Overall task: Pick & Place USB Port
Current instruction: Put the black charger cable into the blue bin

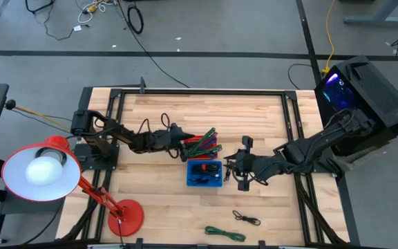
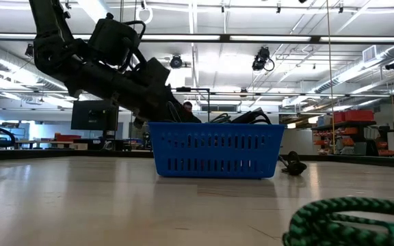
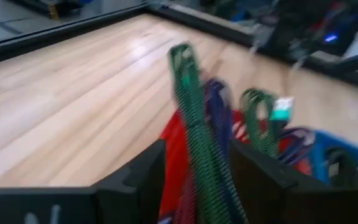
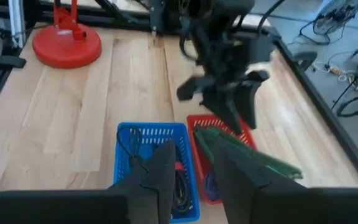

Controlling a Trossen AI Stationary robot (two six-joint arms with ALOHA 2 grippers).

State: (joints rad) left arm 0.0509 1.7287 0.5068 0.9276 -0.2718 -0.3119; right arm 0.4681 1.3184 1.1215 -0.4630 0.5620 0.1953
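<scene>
I see the left gripper (image 1: 184, 147) partly open, the green cable (image 3: 194, 130) lying loose between its fingers, draped over the red basket (image 1: 206, 146) at twelve o'clock of the blue basket (image 1: 205, 173).

Nothing readable here, honestly. No labels, brand names, numbers or signs that I can make out on the table, the baskets, the cables or the arms. The left wrist view has some pale marks along its lower edge, but they're too blurred to read as letters.
</scene>
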